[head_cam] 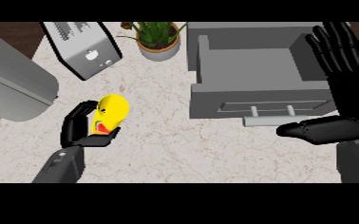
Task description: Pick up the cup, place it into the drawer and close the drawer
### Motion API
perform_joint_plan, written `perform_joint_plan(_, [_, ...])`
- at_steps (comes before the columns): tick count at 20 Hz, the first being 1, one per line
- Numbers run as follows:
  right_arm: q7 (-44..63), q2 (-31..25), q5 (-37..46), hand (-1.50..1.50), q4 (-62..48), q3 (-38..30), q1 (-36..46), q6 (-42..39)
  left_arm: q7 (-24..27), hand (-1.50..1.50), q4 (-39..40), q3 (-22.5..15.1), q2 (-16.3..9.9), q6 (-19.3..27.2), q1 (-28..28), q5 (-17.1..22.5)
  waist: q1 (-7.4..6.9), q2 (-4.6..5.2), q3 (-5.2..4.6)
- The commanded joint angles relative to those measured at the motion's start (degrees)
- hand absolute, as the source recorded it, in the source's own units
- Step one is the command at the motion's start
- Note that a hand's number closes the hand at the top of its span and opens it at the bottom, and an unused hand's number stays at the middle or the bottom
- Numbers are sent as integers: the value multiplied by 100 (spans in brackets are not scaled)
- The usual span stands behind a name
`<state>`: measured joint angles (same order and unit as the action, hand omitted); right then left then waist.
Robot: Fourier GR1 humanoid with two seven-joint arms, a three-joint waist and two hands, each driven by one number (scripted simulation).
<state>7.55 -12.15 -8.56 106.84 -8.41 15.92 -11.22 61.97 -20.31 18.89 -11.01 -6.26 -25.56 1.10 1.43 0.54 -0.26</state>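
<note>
A yellow cup (112,110) with a red patch lies low on the counter at the left, and my left hand (79,127) is curled round its lower part from the left. The grey drawer (210,66) stands pulled open at the upper right, its inside bare and its bar handle (270,121) facing me. My right hand (335,76) is open at the right edge, fingers straight up beside the drawer's right wall, thumb pointing left just below the handle.
A toaster (82,47) lies at the upper left, a potted plant (158,40) stands left of the drawer, and a grey appliance (21,85) fills the left edge. Marble counter (182,147) stretches between my hands.
</note>
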Motion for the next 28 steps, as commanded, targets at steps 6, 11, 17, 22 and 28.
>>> perform_joint_plan(6, [203,-152,-96,-150,-116,-232,258,59,170,150,-355,-28,434,-423,-902,220,-67,-41,20])
perform_joint_plan(11, [183,113,332,-150,103,185,15,247,-654,150,-1148,-311,566,-284,-1421,224,-161,-87,29])
perform_joint_plan(17, [191,-51,267,-150,-211,-39,269,216,-2097,150,-2308,-748,978,-29,-1914,262,-234,-97,31])
perform_joint_plan(22, [-138,14,282,-150,-181,-9,-88,90,-3365,150,-2890,-1264,1095,691,-2680,515,-158,-97,31])
perform_joint_plan(28, [-562,98,405,-150,-301,16,-226,62,-3904,150,-2417,-1868,1100,1835,-3761,756,-4,-40,30])
